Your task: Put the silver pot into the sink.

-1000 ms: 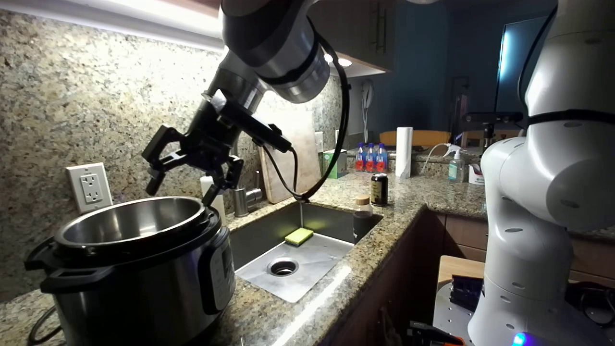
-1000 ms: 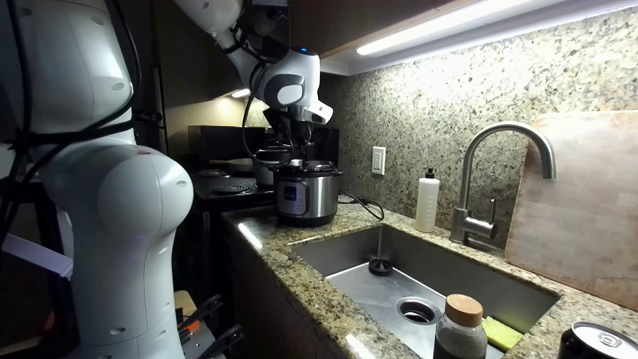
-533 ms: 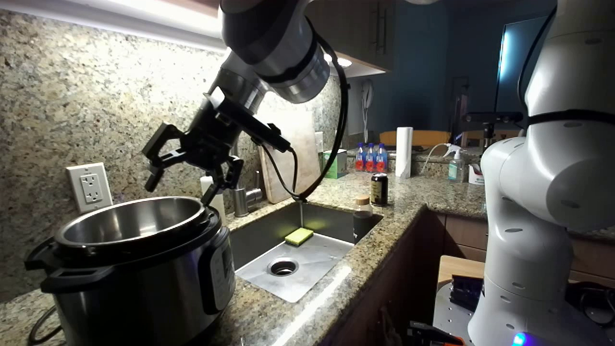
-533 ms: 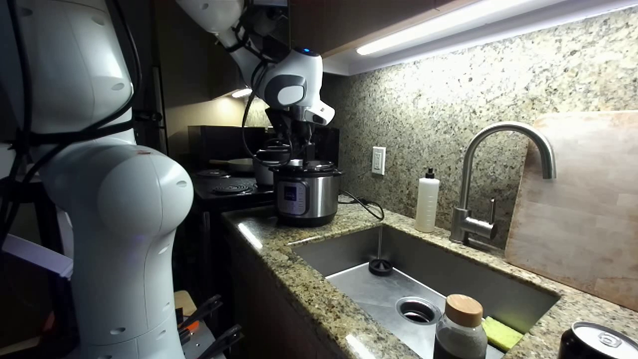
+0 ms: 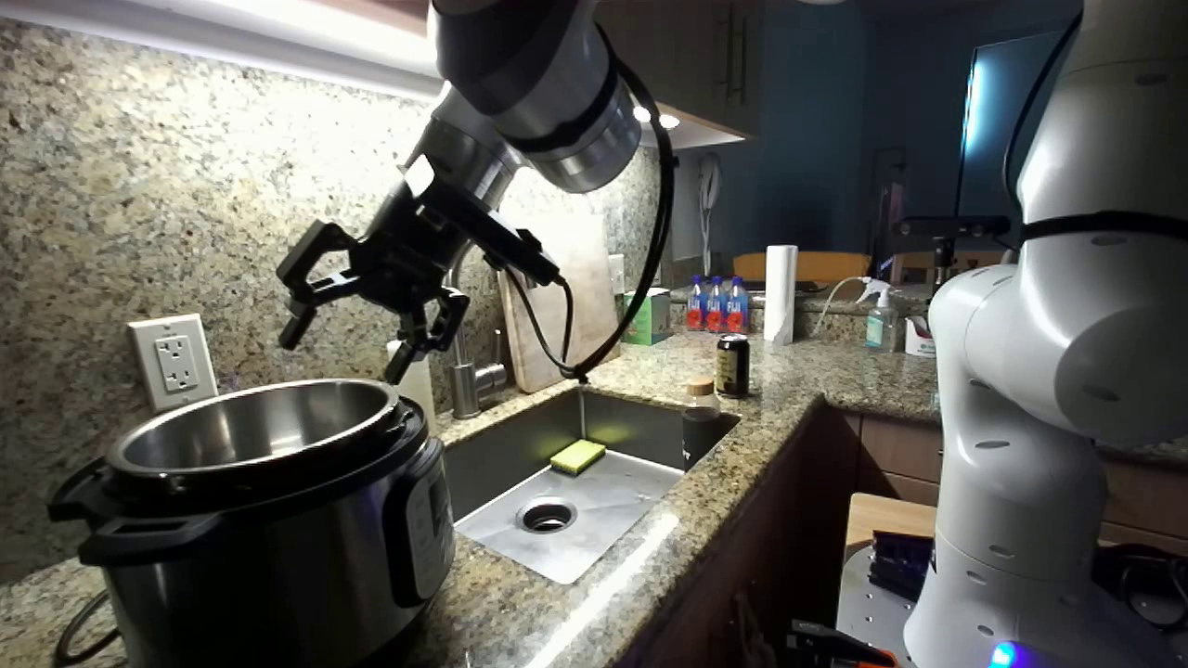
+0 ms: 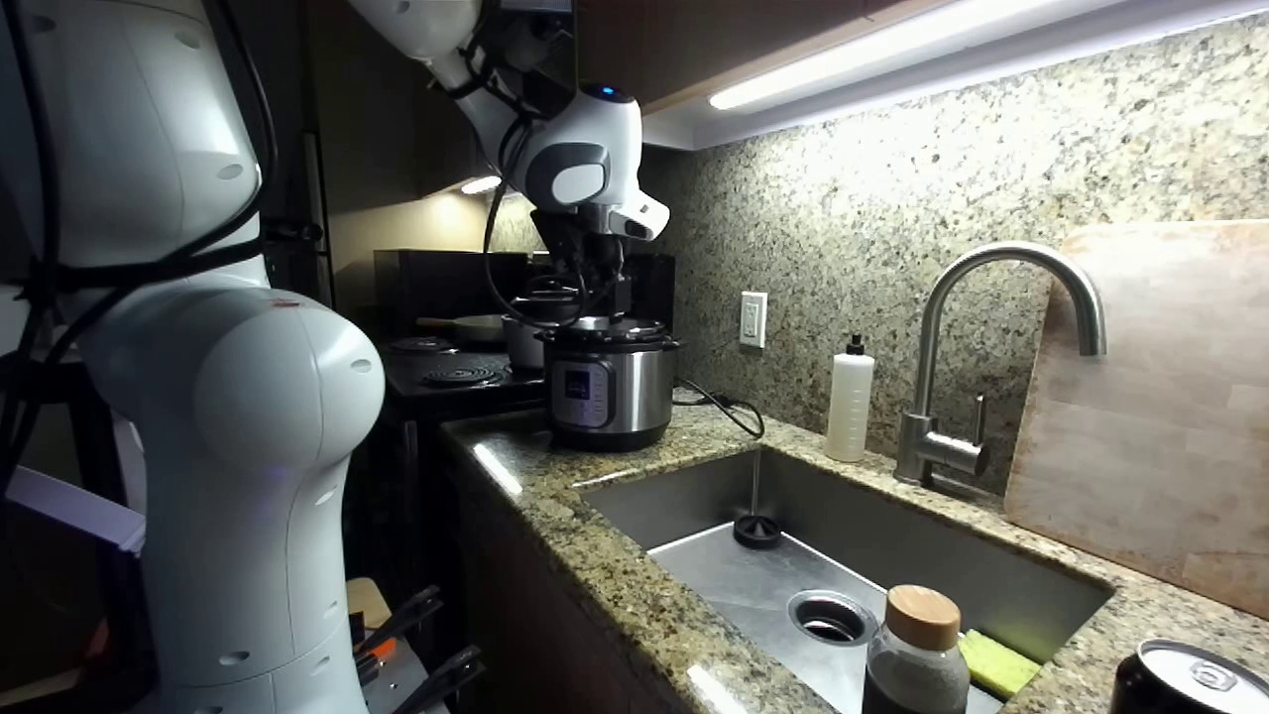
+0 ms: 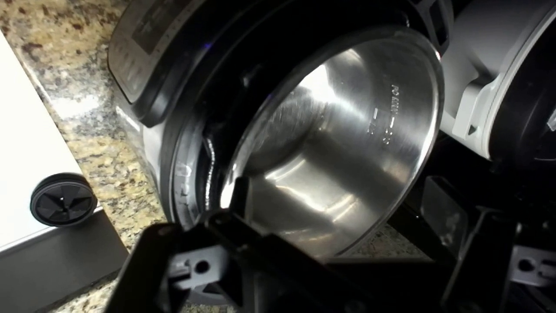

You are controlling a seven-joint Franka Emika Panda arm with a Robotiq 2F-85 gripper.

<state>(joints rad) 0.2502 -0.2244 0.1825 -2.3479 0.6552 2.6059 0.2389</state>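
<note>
The silver pot (image 5: 260, 422) is a steel inner pot sitting in a black and steel electric cooker (image 5: 269, 575) on the counter. The wrist view looks into the silver pot (image 7: 347, 143), which shows no contents. My gripper (image 5: 344, 349) is open and empty, with its fingertips a little above the rim. In the wrist view the gripper (image 7: 343, 202) has its left finger over the pot's mouth and its right finger outside the rim. The steel sink (image 5: 603, 510) is set into the counter beside the cooker; it also shows in an exterior view (image 6: 729, 570).
A yellow sponge (image 5: 577, 456), a bottle with a wooden cap (image 6: 914, 654) and a black stopper (image 6: 756, 531) are in the sink. A faucet (image 6: 937, 397), a squeeze bottle (image 6: 850, 402) and a cutting board (image 6: 1150, 416) stand behind. A grey pot (image 7: 478, 87) is close beside the cooker.
My gripper has risen a little above the pot's rim. Its fingers stay spread. The silver pot and the cooker have not moved.
</note>
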